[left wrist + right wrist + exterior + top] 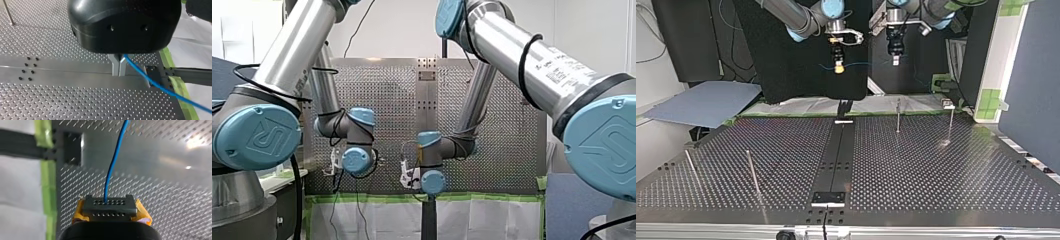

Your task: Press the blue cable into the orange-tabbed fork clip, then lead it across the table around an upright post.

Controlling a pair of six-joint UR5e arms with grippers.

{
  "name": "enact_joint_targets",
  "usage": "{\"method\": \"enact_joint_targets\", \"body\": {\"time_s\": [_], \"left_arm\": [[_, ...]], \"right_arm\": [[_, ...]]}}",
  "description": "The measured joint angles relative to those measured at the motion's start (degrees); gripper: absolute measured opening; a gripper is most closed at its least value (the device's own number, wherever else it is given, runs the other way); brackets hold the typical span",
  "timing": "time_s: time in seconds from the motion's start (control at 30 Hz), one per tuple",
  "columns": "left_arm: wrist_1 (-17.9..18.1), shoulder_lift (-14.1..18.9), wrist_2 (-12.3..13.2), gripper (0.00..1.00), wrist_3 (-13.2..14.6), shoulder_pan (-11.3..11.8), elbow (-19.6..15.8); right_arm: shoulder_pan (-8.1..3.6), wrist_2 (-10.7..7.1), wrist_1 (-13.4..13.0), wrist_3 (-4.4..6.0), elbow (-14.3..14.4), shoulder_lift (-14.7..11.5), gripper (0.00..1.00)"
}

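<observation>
Fingers (115, 65) of left gripper (119, 73) pressed together on blue cable (150, 81); right gripper (109, 207) pinches it; upright posts (898, 116) on perforated table (936, 170), well apart from both.

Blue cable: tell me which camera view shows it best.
Left wrist view: the blue cable runs large and unbroken, slanting away from the shut jaws. The right wrist view shows a thinner length leading ahead from its own jaws. The top view shows only a faint thread; in the front view I cannot make it out.
</observation>
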Motion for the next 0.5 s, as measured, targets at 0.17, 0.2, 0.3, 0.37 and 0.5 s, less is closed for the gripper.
{"method": "enact_joint_targets", "body": {"time_s": [0.17, 0.2, 0.3, 0.37, 0.5], "left_arm": [[-1.6, 2.2, 2.4, 0.00, -1.8, 2.4, 0.1], [-2.1, 2.7, 3.0, 0.00, -2.4, 3.0, 0.1], [-3.5, 4.3, 4.6, 0.00, -4.0, 4.3, 0.1], [-4.6, 5.3, 5.6, 0.00, -5.0, 4.9, 0.1], [-5.8, 7.6, 7.8, 0.00, -7.1, 5.6, 0.1]], "right_arm": [[-2.72, -0.51, 2.7, 1.40, 1.1, -2.2, 0.00], [-3.21, -0.87, 3.1, 1.49, 1.1, -2.7, 0.00], [-4.87, -2.45, 3.1, 1.94, 1.1, -4.4, 0.00], [-5.60, -3.63, 2.6, 2.35, 1.1, -5.7, 0.00], [-6.39, -5.70, 2.0, 3.24, 1.1, -7.7, 0.00]]}}
